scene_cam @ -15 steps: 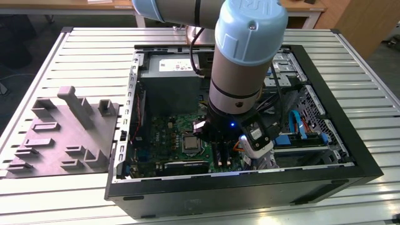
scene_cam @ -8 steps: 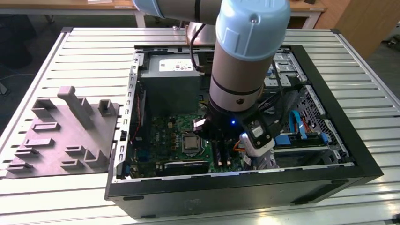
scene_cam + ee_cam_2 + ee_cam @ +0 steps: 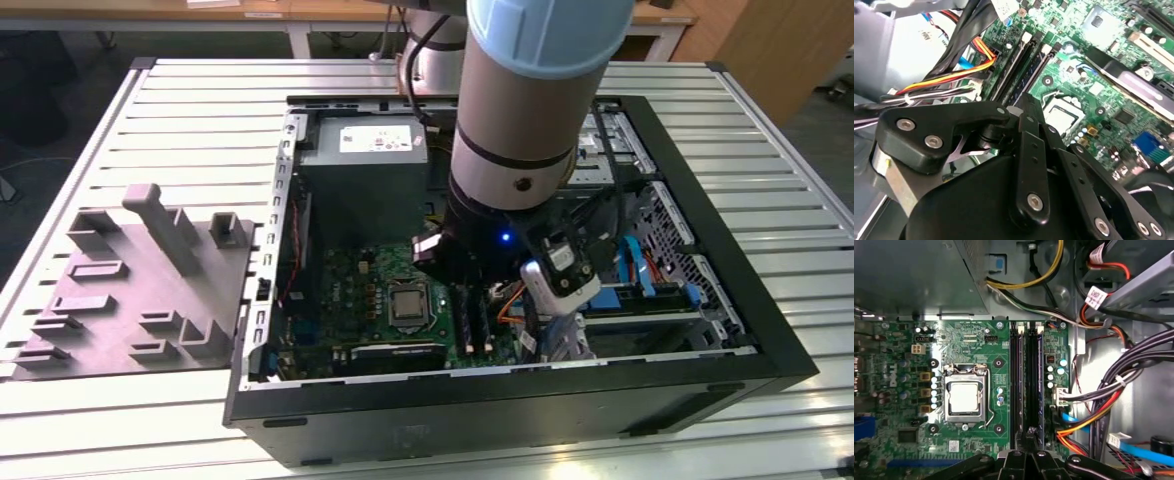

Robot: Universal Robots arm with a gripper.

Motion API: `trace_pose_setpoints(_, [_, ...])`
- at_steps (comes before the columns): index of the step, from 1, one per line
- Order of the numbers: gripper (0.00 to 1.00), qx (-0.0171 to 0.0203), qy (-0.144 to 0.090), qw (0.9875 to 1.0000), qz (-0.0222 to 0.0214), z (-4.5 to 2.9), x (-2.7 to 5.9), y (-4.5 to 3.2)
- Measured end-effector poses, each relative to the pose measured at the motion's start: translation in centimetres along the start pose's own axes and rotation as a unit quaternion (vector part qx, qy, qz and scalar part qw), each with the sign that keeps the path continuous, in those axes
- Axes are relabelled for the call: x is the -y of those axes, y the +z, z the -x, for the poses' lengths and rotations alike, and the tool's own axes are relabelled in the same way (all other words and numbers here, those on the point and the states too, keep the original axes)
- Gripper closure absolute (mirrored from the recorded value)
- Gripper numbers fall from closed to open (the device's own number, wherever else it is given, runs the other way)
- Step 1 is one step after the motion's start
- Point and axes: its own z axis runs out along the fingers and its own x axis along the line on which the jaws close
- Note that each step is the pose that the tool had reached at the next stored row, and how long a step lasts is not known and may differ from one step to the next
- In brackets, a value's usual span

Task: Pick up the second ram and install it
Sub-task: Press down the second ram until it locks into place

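My gripper (image 3: 465,293) reaches down into the open computer case, over the green motherboard (image 3: 354,285). In both wrist views its black fingers come together above the near end of the two long memory slots. A narrow dark blue-green strip, the second ram (image 3: 1040,67), runs edge-on along the slots from under the gripper (image 3: 1026,100). In the first wrist view the ram (image 3: 1032,385) lies in line with the slot nearer the cables, straight ahead of the gripper (image 3: 1029,447). I cannot tell whether it is fully seated. The other slot (image 3: 1015,385) runs parallel, nearer the processor socket (image 3: 964,399).
A grey power supply (image 3: 360,160) fills the case's far end. Bundles of black, orange and blue cables (image 3: 1114,390) crowd the side of the slots away from the socket. A grey holding fixture (image 3: 134,290) lies on the slatted table at the exterior view's left.
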Motion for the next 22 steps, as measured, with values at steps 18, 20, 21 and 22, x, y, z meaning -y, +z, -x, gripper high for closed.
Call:
trace_pose_setpoints(18, [0.90, 0.0001, 0.000, 1.0000, -0.0004, -0.05, -2.34, 0.09])
trace_pose_setpoints(20, [0.90, 0.0001, 0.000, 1.0000, -0.0005, -0.05, -2.35, 0.09])
trace_pose_setpoints(21, [0.90, 0.0001, 0.000, 1.0000, -0.0005, -0.06, -2.36, 0.09])
trace_pose_setpoints(22, [0.90, 0.0001, 0.000, 1.0000, -0.0005, -0.06, -2.37, 0.09])
